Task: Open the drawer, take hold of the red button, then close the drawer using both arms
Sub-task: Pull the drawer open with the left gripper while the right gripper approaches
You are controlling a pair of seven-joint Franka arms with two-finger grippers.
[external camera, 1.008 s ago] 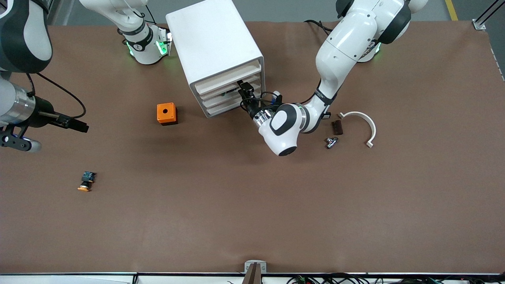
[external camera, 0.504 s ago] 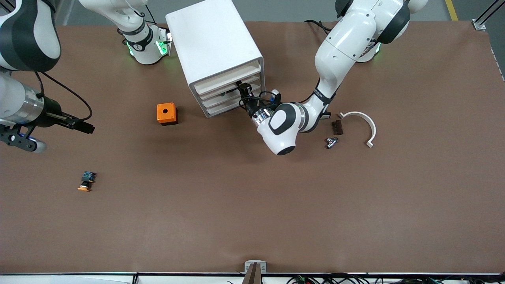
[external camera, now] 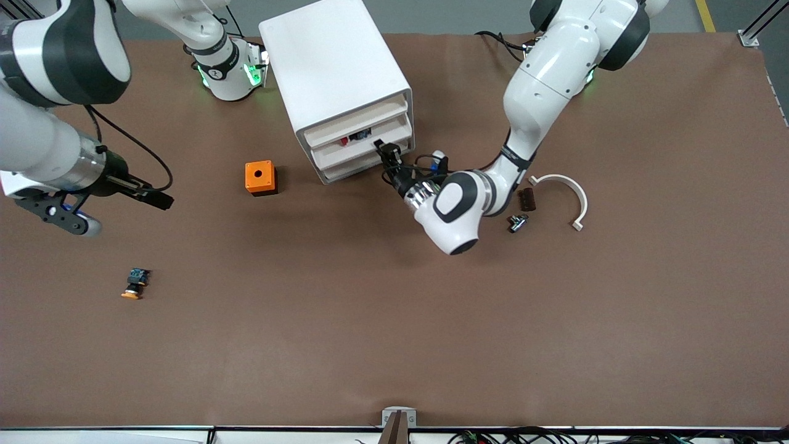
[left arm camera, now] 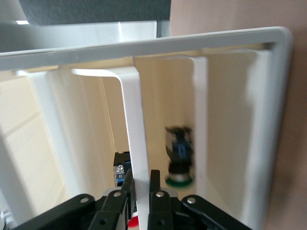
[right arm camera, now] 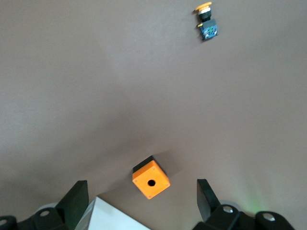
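The big white boxy cabinet (external camera: 336, 74) stands between the arms' bases, its 3 shallow drawers facing the front camera. The middle white tray-like drawer (external camera: 363, 143) is pulled slightly out, and the left gripper (external camera: 387, 152) is clamped tight on its pale front lip (left arm camera: 139, 158). The tiny red-capped push-button (external camera: 344, 141) lies inside that drawer. The right gripper (right arm camera: 139, 203) hangs over the table with fingers spread wide, empty, above the small orange box (right arm camera: 150, 178).

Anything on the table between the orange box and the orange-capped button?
Nothing: the front view shows bare table between the orange box and the orange-capped button.
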